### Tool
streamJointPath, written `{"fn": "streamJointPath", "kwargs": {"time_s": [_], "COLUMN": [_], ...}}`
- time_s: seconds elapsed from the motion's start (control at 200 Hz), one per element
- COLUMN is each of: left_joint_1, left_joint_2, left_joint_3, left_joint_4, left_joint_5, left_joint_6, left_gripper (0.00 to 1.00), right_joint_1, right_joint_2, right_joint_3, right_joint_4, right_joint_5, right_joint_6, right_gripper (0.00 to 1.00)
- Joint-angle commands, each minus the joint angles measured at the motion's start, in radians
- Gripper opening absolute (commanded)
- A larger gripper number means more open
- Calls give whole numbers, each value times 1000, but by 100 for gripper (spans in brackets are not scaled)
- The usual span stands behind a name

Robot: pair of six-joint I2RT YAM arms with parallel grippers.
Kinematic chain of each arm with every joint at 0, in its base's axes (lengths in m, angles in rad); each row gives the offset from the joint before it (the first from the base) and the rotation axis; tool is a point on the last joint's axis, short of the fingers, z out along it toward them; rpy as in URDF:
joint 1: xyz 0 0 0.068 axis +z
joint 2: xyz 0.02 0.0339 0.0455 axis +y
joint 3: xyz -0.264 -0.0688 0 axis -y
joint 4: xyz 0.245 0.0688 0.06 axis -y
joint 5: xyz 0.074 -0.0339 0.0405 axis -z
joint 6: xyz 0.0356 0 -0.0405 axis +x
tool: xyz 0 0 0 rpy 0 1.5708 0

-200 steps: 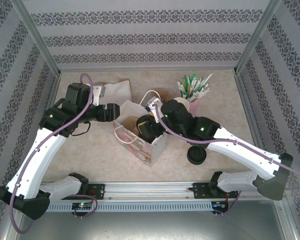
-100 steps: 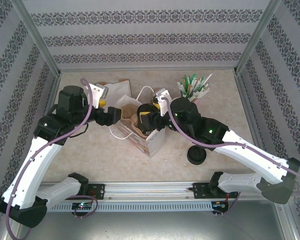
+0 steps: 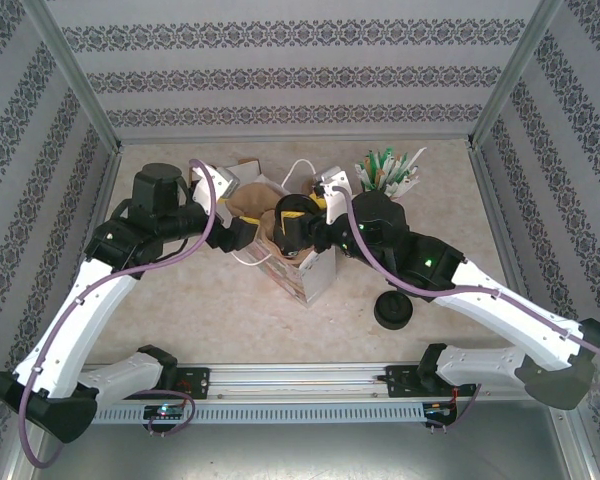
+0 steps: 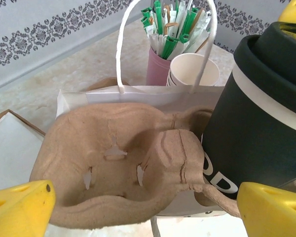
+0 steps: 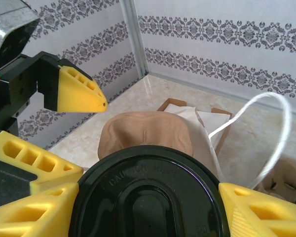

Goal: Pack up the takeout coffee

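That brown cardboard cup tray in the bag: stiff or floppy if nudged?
Likely light and fairly stiff: the cup tray looks like thin moulded pulp holding its shape. Probably tears easily; slits show in its well. A nudge might tilt it inside the soft paper bag.

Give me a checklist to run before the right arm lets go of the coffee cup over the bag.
1. Right jaws shut on coffee cup: ok.
2. Black lid seated on the cup: ok.
3. Left jaws open, one either side of the pulp carrier: ok.
4. Carrier resting in the white bag's mouth: ok.
5. Cup base down in a carrier pocket: cannot tell, hidden behind the carrier's rim.
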Motion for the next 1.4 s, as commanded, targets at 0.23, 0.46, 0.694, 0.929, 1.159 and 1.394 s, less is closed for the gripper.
{"fn": "streamJointPath", "kwargs": {"time_s": [0.23, 0.46, 0.694, 0.929, 1.159, 1.394], "left_joint_1": [-11, -12, -11, -9, -8, 6], "left_joint_2": [-16, 46, 196, 238, 289, 301], "left_joint_3": [32, 53, 170, 201, 226, 227], "left_joint_4": [37, -7, -100, -96, -142, -188], "left_joint_5": [-55, -197, -317, -410, -384, -332], "left_joint_6": [-73, -127, -216, -260, -268, -269], "left_gripper": [94, 92, 90, 90, 87, 77], "right_joint_1": [-14, -14, -14, -13, -13, -13], "right_joint_2": [19, -11, -25, -60, -75, -82], "right_joint_3": [-8, -59, -55, -47, -61, -66], "right_joint_4": [-16, -26, -33, -53, -64, -72], "right_joint_5": [101, 102, 121, 105, 113, 133], "right_joint_6": [-37, -32, -50, -53, -58, -53], "right_gripper": [46, 45, 45, 44, 44, 43]}}
